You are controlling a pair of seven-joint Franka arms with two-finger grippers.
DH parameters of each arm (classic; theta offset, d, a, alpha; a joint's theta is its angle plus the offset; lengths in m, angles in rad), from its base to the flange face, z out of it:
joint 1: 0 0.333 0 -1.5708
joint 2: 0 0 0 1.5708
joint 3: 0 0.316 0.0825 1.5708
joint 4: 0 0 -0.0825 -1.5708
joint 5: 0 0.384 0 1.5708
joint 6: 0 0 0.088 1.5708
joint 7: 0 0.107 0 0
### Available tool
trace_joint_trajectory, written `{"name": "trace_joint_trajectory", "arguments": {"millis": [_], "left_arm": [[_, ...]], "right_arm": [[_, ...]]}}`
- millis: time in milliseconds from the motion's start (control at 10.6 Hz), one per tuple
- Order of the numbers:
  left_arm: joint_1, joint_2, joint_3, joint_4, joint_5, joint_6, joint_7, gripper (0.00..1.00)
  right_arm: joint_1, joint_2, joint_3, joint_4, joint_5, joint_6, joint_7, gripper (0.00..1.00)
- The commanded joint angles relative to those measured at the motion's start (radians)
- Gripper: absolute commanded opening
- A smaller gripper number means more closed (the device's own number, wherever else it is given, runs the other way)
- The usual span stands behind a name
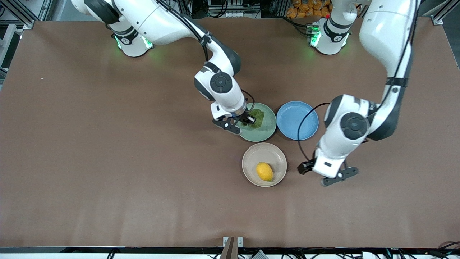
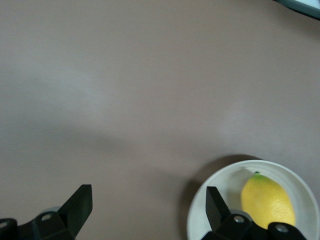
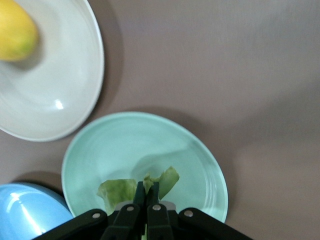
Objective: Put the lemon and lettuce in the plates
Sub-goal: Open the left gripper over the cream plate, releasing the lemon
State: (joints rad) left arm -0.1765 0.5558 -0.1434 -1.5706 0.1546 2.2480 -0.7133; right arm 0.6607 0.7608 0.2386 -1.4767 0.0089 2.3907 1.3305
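The yellow lemon (image 1: 264, 171) lies on its side in the beige plate (image 1: 251, 154). The crinkled green lettuce (image 1: 256, 117) hangs pinched over the mint plate (image 1: 266, 133), perhaps touching it.

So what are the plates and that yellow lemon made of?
The mint green plate and the beige plate look like glazed ceramic or hard plastic: smooth, with soft shiny glints. The lemon has dull, mostly yellow skin, greenish at one end; whether it is real or a plastic toy cannot be told.
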Motion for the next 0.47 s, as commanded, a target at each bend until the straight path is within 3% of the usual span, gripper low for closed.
{"name": "trace_joint_trajectory", "arguments": {"millis": [0,95,189,284,379], "left_arm": [[0.032,-0.120,-0.015,-0.158,0.003,0.001,0.018,1.00],[0.064,-0.161,-0.018,-0.207,-0.006,0.002,0.018,1.00],[0.096,-0.218,-0.033,-0.271,-0.035,0.007,0.018,1.00],[0.141,-0.276,-0.060,-0.337,-0.055,0.024,0.020,1.00],[0.187,-0.330,-0.096,-0.401,-0.070,0.042,0.020,1.00]], "right_arm": [[0.049,-0.003,-0.007,-0.010,-0.023,0.005,0.091,0.00],[0.062,-0.002,-0.008,-0.010,-0.024,0.001,0.098,0.10],[0.060,0.002,-0.016,-0.008,-0.024,-0.005,0.102,0.83],[0.060,0.000,-0.031,-0.004,-0.029,-0.008,0.102,1.00],[0.053,-0.008,-0.044,0.002,-0.029,-0.010,0.102,1.00]]}}
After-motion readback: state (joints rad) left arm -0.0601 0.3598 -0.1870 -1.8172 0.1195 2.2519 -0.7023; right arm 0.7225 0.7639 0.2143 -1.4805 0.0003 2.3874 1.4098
